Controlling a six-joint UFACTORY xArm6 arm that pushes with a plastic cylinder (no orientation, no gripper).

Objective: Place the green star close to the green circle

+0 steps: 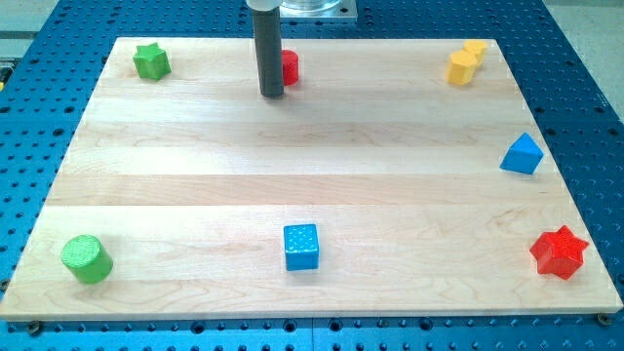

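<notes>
The green star point(151, 61) lies at the board's top left corner. The green circle point(87, 259), a short cylinder, stands at the bottom left corner, far below the star. My tip point(272, 95) rests on the board near the top middle, to the right of the green star and well apart from it. It stands just in front of a red block point(290, 67), which the rod partly hides.
A yellow block point(465, 63) sits at the top right. A blue triangle point(523, 155) is at the right edge, a red star point(559, 253) at the bottom right, and a blue cube point(301, 247) at the bottom middle. The wooden board point(312, 175) lies on a blue perforated table.
</notes>
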